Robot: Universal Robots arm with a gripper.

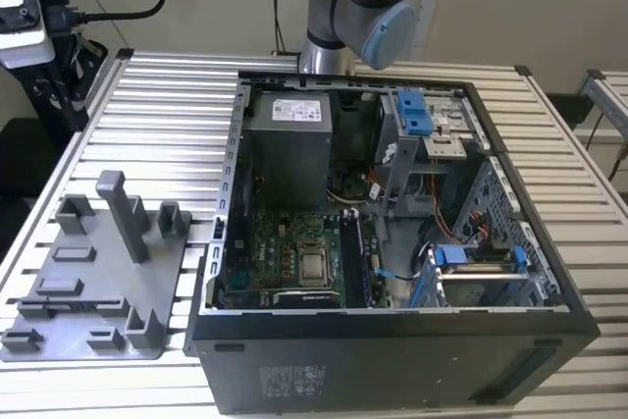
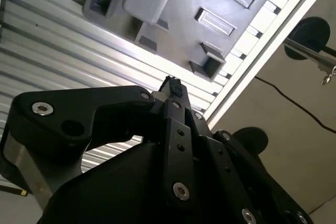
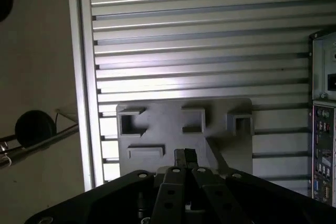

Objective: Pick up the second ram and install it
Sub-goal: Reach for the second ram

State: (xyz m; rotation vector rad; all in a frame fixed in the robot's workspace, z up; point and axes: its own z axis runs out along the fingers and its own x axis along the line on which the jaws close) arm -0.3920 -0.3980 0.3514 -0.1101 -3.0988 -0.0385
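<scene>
In both wrist views my gripper (image 2: 173,85) (image 3: 185,156) hangs high above the grey fixture tray (image 2: 181,1) (image 3: 212,114), its black fingertips pressed together with nothing between them. The tray (image 1: 93,287) lies on the slatted table at the exterior view's left, with upright posts and a dark stick in it. Inside the open computer case (image 1: 392,326), long dark narrow strips (image 1: 356,257) stand in the motherboard slots next to the processor (image 1: 314,264). Whether one of them is the second ram, I cannot tell.
The arm's elbow (image 1: 358,7) rises behind the case. A grey power-supply box (image 1: 289,149) and blue-latched drive cages (image 1: 476,262) occupy the case. The slatted table's edge (image 3: 84,77) runs close to the tray, with floor and a stand foot (image 3: 34,127) beyond it.
</scene>
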